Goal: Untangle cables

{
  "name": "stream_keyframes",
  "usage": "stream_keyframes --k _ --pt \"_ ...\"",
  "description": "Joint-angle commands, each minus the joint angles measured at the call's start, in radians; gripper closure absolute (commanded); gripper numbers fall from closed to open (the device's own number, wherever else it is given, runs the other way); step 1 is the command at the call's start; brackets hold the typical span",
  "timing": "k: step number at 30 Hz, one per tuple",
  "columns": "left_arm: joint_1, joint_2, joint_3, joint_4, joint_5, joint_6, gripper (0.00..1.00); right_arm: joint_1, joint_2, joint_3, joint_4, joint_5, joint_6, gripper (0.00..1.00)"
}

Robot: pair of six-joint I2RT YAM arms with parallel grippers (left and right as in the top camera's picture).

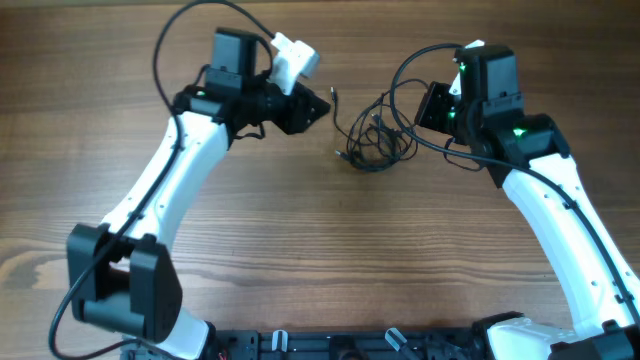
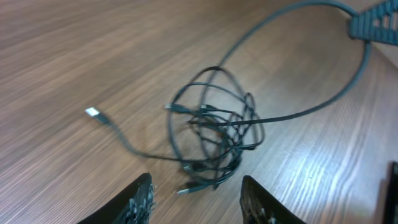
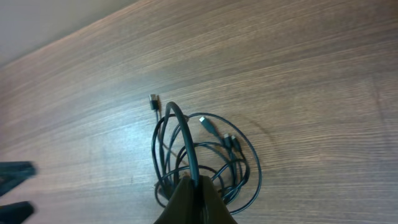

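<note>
Item: cables (image 1: 372, 135), tangled coil on table (image 1: 300, 240) between arms | right gripper (image 3: 189, 198): clamped on one loop | left gripper (image 2: 198, 200): fingers apart, empty | step: separating strands | next: you likely grip the stray plug end (image 2: 92, 112) and draw it clear.

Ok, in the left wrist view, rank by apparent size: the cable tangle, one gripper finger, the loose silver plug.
1. Cable tangle, largest.
2. Gripper finger next, but it's cropped and closest to the camera, so unsure.
3. Silver plug, clearly smallest.
</note>
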Motion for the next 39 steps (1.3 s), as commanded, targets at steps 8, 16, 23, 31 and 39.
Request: stream_keyframes --k 8,16,23,31,39 --pt "-0.119 0.167 -0.009 0.081 0.058 0.037 0.55 0.003 -0.015 0.046 0.002 -0.114 -0.041 0.96" --pt "-0.148 0.179 -0.008 0.111 0.14 0.038 0.5 0.003 -0.015 0.045 -0.021 -0.109 -0.04 0.96" --pt "-0.148 0.177 -0.008 0.11 0.167 0.033 0.51 0.003 -0.015 0.045 -0.019 -0.08 -0.04 0.96" --pt "-0.15 0.178 -0.008 0.122 0.103 0.031 0.52 0.003 -0.015 0.045 -0.016 -0.113 -0.037 0.96" --pt "-0.153 0.186 -0.008 0.153 0.023 0.031 0.51 0.003 -0.015 0.045 -0.01 -0.175 -0.029 0.96"
